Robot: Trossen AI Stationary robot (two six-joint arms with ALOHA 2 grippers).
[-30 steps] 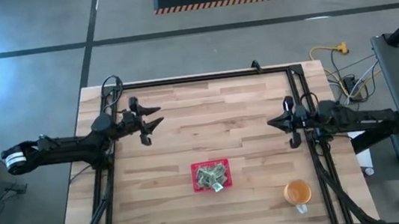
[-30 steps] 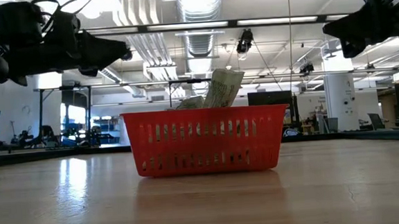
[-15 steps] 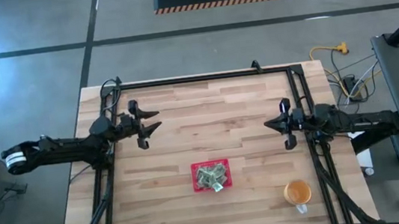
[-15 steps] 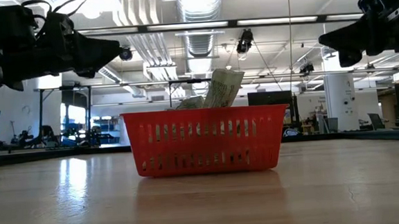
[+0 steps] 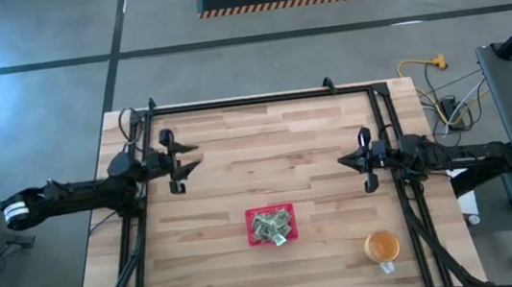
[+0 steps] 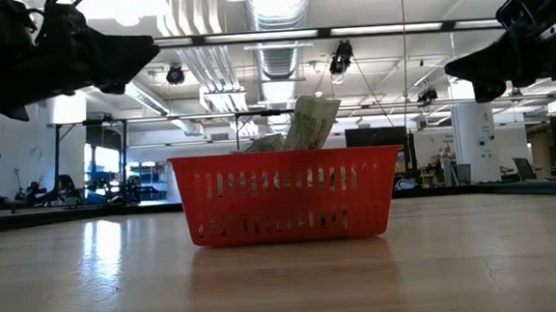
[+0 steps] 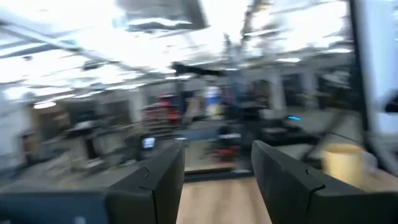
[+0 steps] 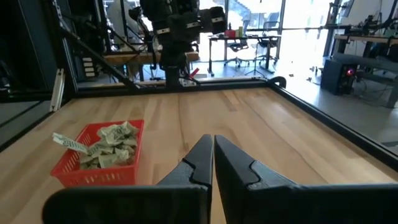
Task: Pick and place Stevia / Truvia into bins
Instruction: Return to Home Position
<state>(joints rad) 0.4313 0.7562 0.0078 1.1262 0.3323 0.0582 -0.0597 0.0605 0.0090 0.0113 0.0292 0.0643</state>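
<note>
The red tray [image 5: 268, 210] sits near the table's middle, toward the near edge, and also shows in the low view [image 6: 287, 199] and the right wrist view [image 8: 69, 171]. Pale green and white sachets [image 5: 271, 225] lie piled inside it. One sachet [image 6: 312, 123] leans up above the rim, and another [image 8: 69, 143] pokes over a wall. My left gripper [image 5: 185, 159] hovers open above the table's far left part, high in the low view [image 6: 146, 53]; its fingers stand apart in its wrist view [image 7: 217, 180]. My right gripper [image 5: 343, 161] hovers shut above the right side [image 8: 212, 146].
A round translucent orange cup [image 5: 381, 245] stands near the table's near right corner. Black rails [image 5: 251, 101] frame the table's far, left and right edges. Bare wood lies between both grippers and around the tray.
My left gripper has drawn back toward the table's left edge and turned somewhat, staying open. My right gripper has sunk a little. The tray and its sachets have kept still.
</note>
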